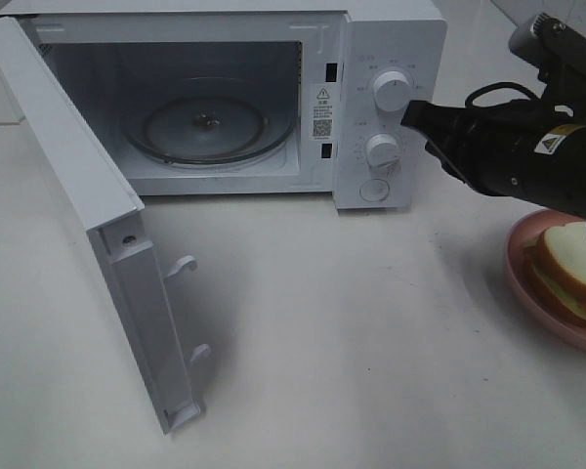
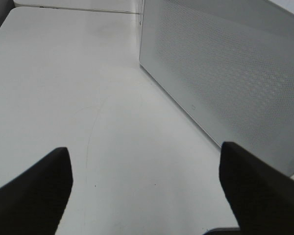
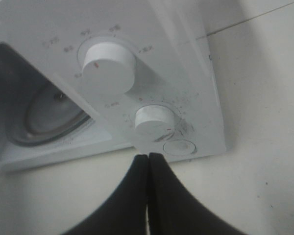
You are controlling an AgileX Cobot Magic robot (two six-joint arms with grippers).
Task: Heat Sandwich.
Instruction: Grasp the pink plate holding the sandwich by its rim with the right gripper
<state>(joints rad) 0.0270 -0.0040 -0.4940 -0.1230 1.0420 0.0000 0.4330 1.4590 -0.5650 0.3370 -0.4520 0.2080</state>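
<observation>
Right end effector (image 3: 148, 159) closed, near microwave knob (image 3: 156, 119); sandwich (image 1: 571, 256) — on pink plate (image 1: 566, 330)

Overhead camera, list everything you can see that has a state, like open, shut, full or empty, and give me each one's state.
Microwave door: swung wide open.
Glass turntable: bare, nothing on it.
Sandwich: on the plate, outside the microwave, not held.
Plate: on the table, holding the sandwich.
Left gripper: open, empty.
Right gripper: shut, holding nothing, near the knobs.
</observation>
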